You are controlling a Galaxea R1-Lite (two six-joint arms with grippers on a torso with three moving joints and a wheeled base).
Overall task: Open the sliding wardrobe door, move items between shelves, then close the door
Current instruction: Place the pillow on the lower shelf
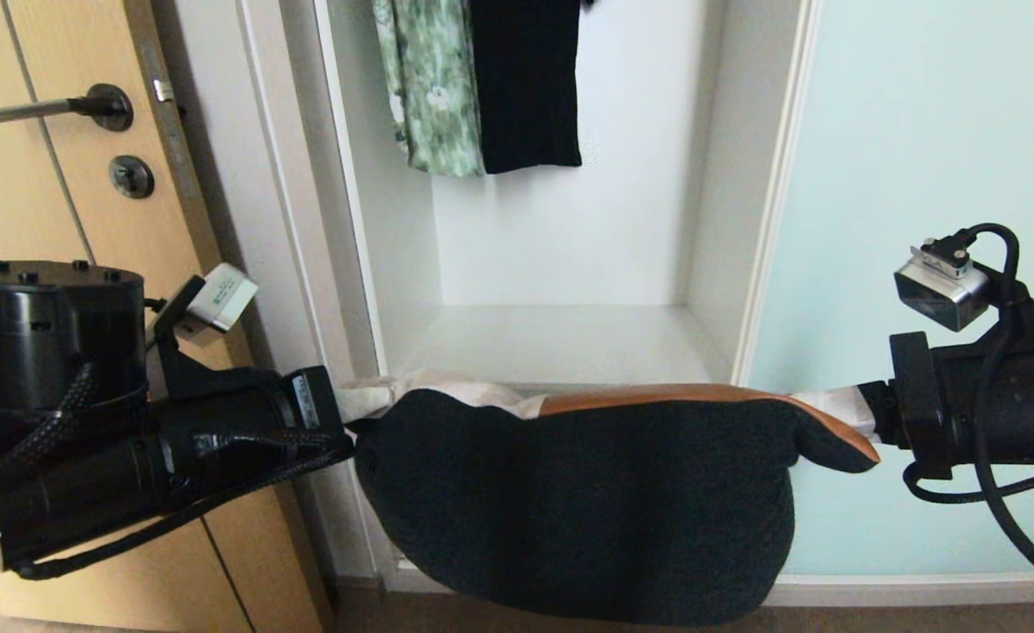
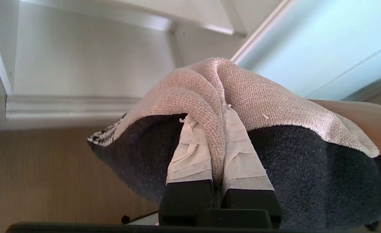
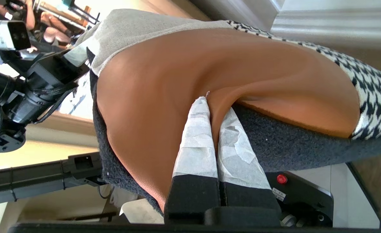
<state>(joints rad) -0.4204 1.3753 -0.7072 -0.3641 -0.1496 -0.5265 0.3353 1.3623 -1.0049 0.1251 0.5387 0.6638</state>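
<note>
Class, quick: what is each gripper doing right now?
Left gripper: shut on the cushion's off-white corner.
Right gripper: shut on its rust-orange corner.

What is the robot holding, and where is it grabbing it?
The cushion, pinched at its two upper corners: left gripper on the off-white corner, right gripper on the orange corner.
</note>
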